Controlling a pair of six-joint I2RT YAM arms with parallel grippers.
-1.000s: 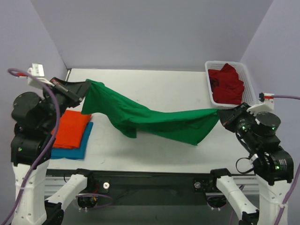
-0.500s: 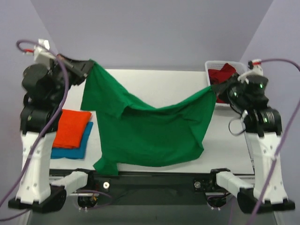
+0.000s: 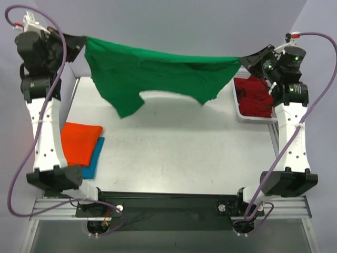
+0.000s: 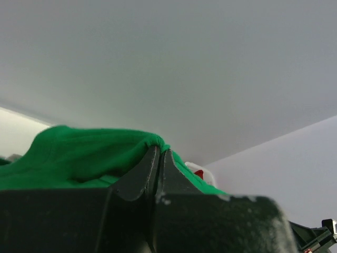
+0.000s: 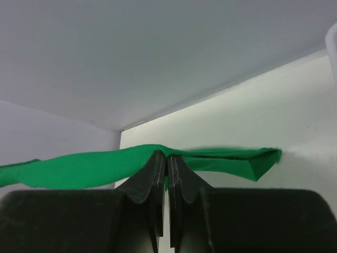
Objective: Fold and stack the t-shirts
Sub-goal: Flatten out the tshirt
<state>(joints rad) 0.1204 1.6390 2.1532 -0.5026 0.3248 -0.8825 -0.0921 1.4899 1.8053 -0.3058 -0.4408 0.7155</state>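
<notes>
The green t-shirt (image 3: pixel 152 74) hangs stretched high above the table between both arms. My left gripper (image 3: pixel 81 43) is shut on its left corner, with the cloth (image 4: pixel 79 158) bunched over the closed tips (image 4: pixel 159 153). My right gripper (image 3: pixel 243 59) is shut on its right corner, and the green cloth (image 5: pixel 84 167) runs across its tips (image 5: pixel 167 156). The shirt's lower edge dangles clear of the table. A folded orange t-shirt (image 3: pixel 80 142) lies on a folded blue t-shirt (image 3: pixel 92 164) at the table's left. A dark red t-shirt (image 3: pixel 255 97) sits in the basket.
The white mesh basket (image 3: pixel 238 108) stands at the table's right edge, under my right arm. Both arms rise tall from their bases at the near edge. The white table (image 3: pixel 174 153) spreads below the hanging shirt.
Both grippers have risen and drawn apart, swinging the green t-shirt higher and toward the back and pulling it taut in the air. It hangs higher and flatter than half a second ago.
</notes>
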